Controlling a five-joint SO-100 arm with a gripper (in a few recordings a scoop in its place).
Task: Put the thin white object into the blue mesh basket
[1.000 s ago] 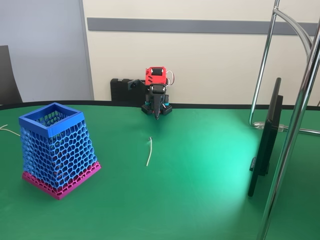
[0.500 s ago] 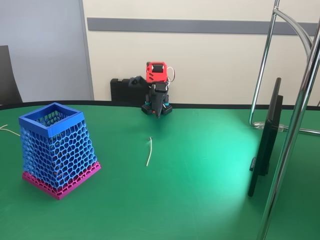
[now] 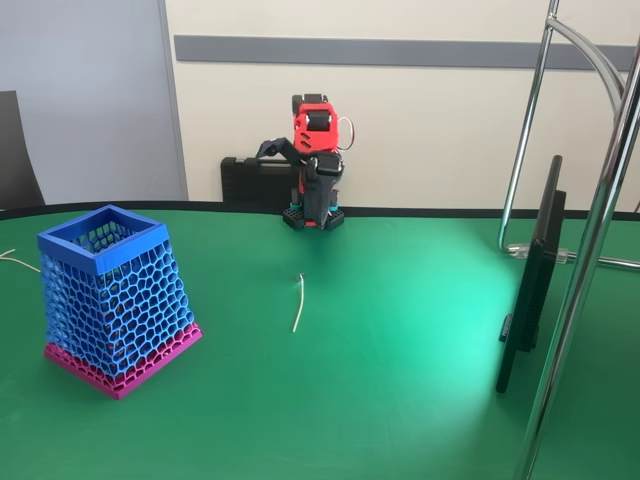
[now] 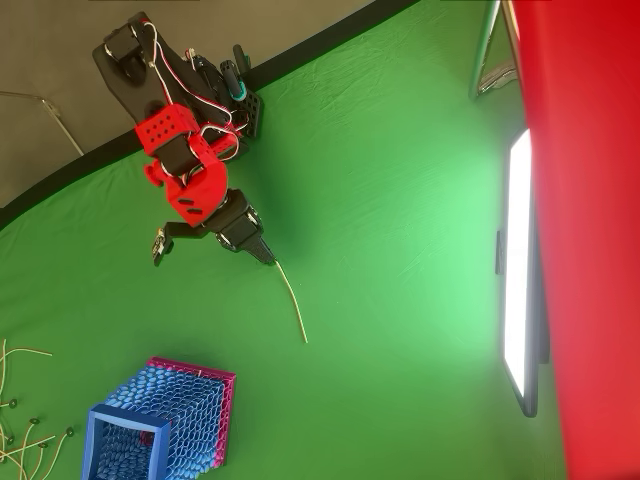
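Observation:
The thin white object [image 3: 298, 302] [image 4: 292, 303] lies flat on the green table, near the middle. The blue mesh basket [image 3: 110, 300] [image 4: 165, 425] with its magenta base stands upright to the left of it in the fixed view, well apart from it. My red and black gripper [image 3: 292, 185] [image 4: 214, 255] hangs at the far edge of the table, above the surface and behind the stick. It is closed, both jaws pointing down toward the stick's far end. Nothing is between the jaws.
A dark monitor [image 3: 530, 290] [image 4: 520, 270] stands on edge at the right, beside chrome stand poles [image 3: 590, 250]. Thin white cables [image 3: 15, 262] [image 4: 20, 430] lie past the basket at the left edge. A black case [image 3: 245, 180] sits behind the arm's base.
The arm's wrist and gripper have lifted upward at the back of the table, the closed jaws rising with them. The stick and basket have not moved.

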